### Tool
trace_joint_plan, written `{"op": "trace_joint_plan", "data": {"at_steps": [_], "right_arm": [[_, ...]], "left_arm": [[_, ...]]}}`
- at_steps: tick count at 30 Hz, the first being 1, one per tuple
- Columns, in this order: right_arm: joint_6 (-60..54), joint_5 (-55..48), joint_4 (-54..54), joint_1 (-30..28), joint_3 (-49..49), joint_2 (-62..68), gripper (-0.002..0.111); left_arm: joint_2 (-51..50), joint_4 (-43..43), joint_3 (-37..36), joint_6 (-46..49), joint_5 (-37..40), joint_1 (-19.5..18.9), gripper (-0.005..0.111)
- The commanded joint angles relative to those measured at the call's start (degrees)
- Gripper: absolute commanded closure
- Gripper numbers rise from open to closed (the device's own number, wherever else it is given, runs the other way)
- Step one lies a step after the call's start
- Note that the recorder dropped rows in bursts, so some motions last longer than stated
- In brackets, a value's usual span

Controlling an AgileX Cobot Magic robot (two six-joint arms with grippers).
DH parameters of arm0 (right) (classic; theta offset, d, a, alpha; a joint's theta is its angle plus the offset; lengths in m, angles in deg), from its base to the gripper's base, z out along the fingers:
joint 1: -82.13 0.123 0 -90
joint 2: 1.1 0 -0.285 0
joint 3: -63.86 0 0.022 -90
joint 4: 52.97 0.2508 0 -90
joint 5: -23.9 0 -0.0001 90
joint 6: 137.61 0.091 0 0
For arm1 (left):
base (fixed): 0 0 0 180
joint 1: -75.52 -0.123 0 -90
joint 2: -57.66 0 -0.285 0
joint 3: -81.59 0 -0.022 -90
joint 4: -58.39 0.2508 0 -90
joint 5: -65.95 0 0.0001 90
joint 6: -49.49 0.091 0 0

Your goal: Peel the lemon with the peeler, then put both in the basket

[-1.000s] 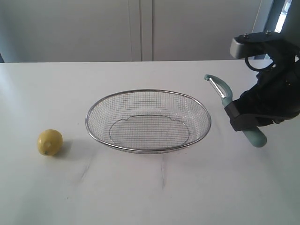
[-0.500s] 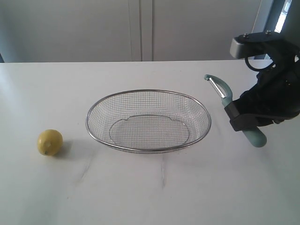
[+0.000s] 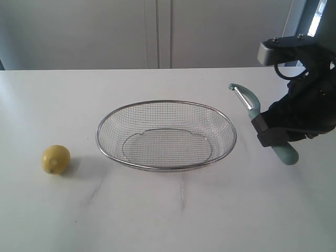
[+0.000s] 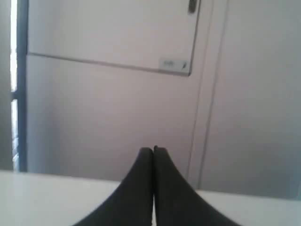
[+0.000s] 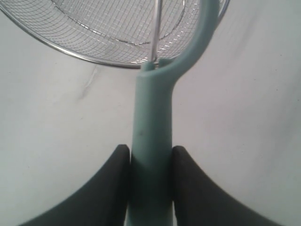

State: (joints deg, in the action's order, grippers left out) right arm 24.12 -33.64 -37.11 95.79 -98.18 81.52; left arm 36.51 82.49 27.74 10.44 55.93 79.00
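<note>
A small yellow lemon [image 3: 55, 159] lies on the white table at the left, apart from everything else. The wire mesh basket [image 3: 229, 125] stands in the middle, nothing in it. My right gripper [image 3: 273, 132] hangs to the right of the basket, shut on the pale teal handle of the peeler [image 3: 251, 102], whose curved head and blade stick up and to the left. In the right wrist view the peeler [image 5: 151, 127] runs between the two black fingers [image 5: 117, 183] toward the basket [image 5: 70, 49]. My left gripper [image 4: 153, 149] is shut on nothing and faces a pale wall; it is outside the exterior view.
White tabletop [image 3: 173, 215] spreads around the basket, with faint scuff marks in front of it. A pale cabinet wall [image 3: 157, 31] stands behind the far table edge. The right arm's dark body [image 3: 304, 105] fills the right side.
</note>
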Motion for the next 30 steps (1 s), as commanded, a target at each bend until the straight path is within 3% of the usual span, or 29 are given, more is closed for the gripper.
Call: {"op": "trace_joint_plan", "data": {"at_steps": [1,3,6,10,13,17,25,27,29,30], "right_arm": [[-0.5,0.4,0.2,-0.7,-0.1,0.0,0.108],[-0.5,0.4,0.2,-0.7,-0.1,0.0,0.108],[-0.5,0.4,0.2,-0.7,-0.1,0.0,0.108],[-0.5,0.4,0.2,-0.7,-0.1,0.0,0.108],[-0.5,0.4,-0.1,-0.7,-0.1,0.0,0.108],[-0.5,0.4,0.1,-0.7,-0.1,0.0,0.108],[-0.5,0.4,0.1,-0.7,-0.1,0.0,0.108],[-0.5,0.4,0.1,-0.7,-0.1,0.0,0.108],[-0.5,0.4,0.1,-0.7,-0.1,0.0,0.108],[-0.5,0.4,0.1,-0.7,-0.1,0.0,0.108]], "left_arm": [[-11.6,3.5,9.4,-0.1,21.7,0.0,0.107],[-16.9,1.9,12.4,4.0,30.1,0.0,0.107],[-25.7,-9.0,16.7,19.5,42.3,0.1,0.107],[-34.8,-26.9,19.7,34.6,46.2,1.8,0.107],[-43.3,-37.5,20.1,38.1,42.1,4.7,0.107],[-54.1,-36.4,20.1,37.5,32.1,12.8,0.107],[-66.5,-32.6,20.1,37.6,16.8,14.4,0.107],[-66.7,-32.6,20.1,37.5,14.7,14.4,0.100],[-66.7,-32.6,20.1,37.6,13.9,14.4,0.080],[-67.0,-32.6,20.1,37.6,13.9,14.4,0.065]]}}
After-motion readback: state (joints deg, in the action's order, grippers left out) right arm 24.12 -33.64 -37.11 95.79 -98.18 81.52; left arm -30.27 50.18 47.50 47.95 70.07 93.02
